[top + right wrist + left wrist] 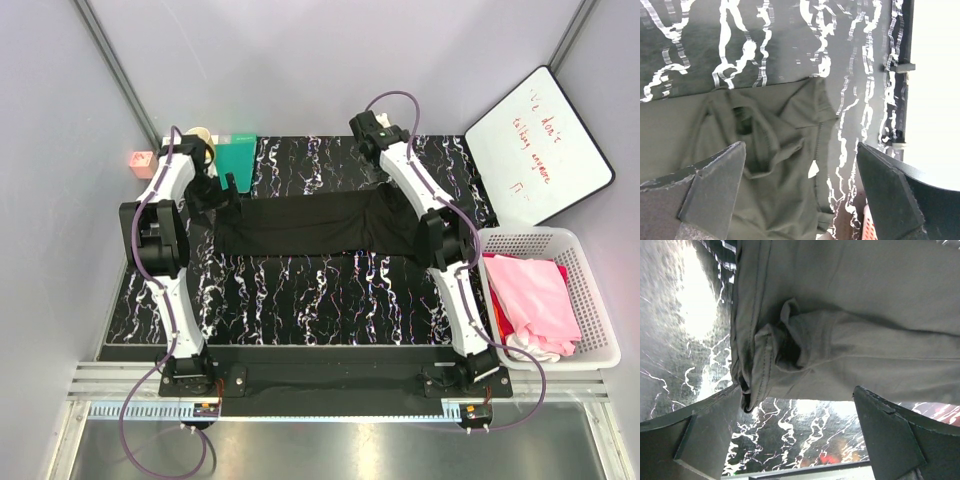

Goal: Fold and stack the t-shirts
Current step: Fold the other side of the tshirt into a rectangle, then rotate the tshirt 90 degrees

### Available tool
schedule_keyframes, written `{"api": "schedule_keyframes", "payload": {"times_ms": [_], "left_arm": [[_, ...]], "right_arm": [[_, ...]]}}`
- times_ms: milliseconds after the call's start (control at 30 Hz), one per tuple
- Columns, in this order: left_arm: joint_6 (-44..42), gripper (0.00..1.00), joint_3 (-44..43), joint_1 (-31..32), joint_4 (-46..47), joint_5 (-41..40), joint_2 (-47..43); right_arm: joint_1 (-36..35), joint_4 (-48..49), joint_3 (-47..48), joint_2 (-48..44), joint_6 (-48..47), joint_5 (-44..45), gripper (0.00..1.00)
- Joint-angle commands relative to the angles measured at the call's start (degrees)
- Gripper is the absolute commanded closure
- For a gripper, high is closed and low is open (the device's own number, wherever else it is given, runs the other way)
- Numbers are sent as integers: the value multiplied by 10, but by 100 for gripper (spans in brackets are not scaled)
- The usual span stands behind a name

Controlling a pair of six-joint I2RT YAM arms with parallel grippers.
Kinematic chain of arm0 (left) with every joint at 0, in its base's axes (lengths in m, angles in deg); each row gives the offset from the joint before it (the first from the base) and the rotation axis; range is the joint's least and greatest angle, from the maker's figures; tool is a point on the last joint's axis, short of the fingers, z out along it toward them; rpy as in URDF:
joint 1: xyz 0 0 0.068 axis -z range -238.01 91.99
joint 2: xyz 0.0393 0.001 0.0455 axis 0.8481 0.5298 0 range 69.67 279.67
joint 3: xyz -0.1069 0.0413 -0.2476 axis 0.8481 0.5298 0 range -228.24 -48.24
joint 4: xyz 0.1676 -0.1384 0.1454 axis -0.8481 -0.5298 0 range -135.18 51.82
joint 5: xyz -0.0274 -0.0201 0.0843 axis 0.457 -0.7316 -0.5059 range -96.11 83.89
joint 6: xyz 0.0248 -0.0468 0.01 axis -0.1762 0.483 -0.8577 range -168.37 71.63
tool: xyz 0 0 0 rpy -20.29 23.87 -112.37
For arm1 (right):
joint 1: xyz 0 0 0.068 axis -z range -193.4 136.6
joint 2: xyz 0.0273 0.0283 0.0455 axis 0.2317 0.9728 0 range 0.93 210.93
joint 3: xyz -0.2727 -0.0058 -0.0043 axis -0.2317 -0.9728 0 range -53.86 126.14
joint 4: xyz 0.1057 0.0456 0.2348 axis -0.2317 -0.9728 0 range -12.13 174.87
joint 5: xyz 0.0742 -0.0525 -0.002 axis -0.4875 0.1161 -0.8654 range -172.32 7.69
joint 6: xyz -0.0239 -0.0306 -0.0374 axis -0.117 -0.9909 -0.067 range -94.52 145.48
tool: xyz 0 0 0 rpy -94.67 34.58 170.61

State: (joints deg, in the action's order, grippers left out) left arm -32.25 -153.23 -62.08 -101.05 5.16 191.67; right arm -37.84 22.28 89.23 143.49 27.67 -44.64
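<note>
We see the black shirt (300, 225) spread on the bench (330, 300). The left fingers (700, 440) and right fingers (715, 185) are wide open, holding nothing.

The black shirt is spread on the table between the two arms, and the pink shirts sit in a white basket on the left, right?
Not quite. The white basket holding the pink shirts stands on the right, not the left, as the top external view shows. The rest holds: the black shirt is spread on the table.
</note>
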Motion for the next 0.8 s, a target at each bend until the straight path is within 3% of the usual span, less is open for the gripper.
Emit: {"api": "schedule_keyframes", "payload": {"times_ms": [0, 200, 433, 767], "left_arm": [[-17, 1, 28, 0, 2, 5, -48], [-26, 1, 66, 0, 15, -3, -55], [-39, 1, 43, 1, 21, -40, -37], [-39, 1, -4, 7, 18, -52, 43]], "right_arm": [[6, 16, -36, -51, 31, 45, 0], [32, 16, -192, -177, 95, -41, 0], [93, 26, -416, -286, 158, -203, 4], [99, 40, -475, -235, 177, -305, 5]]}}
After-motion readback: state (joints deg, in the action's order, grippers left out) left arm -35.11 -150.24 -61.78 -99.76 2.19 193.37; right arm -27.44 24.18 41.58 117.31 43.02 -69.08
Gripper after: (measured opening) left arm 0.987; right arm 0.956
